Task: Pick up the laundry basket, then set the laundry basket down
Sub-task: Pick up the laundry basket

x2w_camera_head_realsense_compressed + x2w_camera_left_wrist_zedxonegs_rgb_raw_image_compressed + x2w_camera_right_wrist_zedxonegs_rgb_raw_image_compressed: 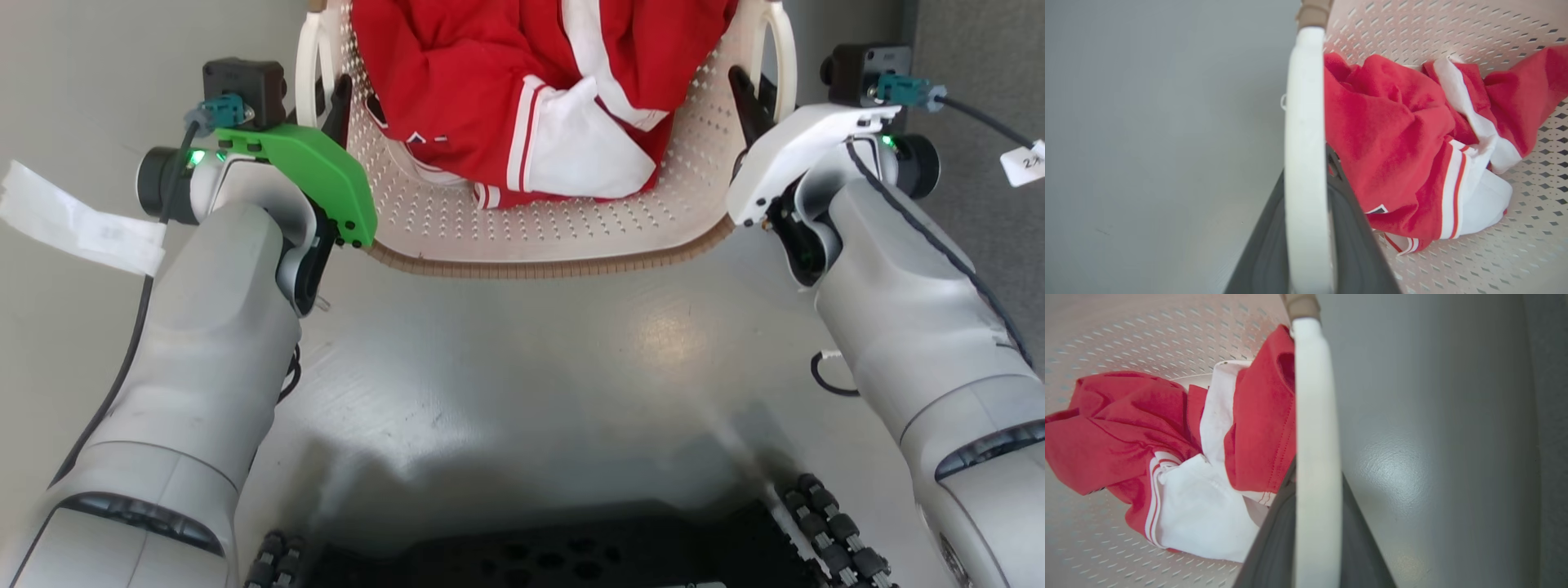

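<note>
The laundry basket (555,237) holds a red-and-white garment (490,82). Both arms reach forward, and the left gripper (339,98) and right gripper (747,94) each pinch one of its loop handles (306,65).

Bright even light, floor (663,331) glare, foregrounds blurred

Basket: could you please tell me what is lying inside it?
A crumpled red-and-white garment lies on the perforated floor of the basket. Anything beneath the garment is covered, so I cannot tell.
</note>
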You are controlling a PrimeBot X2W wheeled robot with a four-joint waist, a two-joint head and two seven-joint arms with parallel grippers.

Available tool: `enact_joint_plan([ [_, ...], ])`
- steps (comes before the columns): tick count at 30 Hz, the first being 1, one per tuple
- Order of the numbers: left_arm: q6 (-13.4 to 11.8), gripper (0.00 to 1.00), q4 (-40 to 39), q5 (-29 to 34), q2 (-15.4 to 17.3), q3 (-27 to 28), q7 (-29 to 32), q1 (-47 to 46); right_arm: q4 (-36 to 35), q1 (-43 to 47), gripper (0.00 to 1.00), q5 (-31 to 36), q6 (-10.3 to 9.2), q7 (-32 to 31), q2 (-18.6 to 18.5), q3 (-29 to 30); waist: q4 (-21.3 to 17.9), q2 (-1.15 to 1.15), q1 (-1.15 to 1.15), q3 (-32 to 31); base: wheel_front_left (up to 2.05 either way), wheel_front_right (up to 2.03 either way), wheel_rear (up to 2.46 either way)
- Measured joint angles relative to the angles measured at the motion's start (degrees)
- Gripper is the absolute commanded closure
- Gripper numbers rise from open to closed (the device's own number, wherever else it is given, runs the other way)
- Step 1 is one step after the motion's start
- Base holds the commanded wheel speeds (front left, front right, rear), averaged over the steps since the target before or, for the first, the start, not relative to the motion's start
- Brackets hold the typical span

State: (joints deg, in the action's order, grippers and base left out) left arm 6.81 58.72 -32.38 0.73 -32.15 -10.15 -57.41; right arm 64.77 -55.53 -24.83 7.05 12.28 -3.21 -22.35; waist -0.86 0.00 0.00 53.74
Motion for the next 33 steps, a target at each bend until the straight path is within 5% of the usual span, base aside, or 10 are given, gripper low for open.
enact_joint_plan([
  [33,0.0,1.0,3.57,-12.49,0.54,-7.7,7.16,10.9,-1.6,10.77,1.0,-15.72,-0.1,-11.74,-0.52,-11.73,-0.26,0.0,0.0,-22.52,0.0,0.0,0.0],
])
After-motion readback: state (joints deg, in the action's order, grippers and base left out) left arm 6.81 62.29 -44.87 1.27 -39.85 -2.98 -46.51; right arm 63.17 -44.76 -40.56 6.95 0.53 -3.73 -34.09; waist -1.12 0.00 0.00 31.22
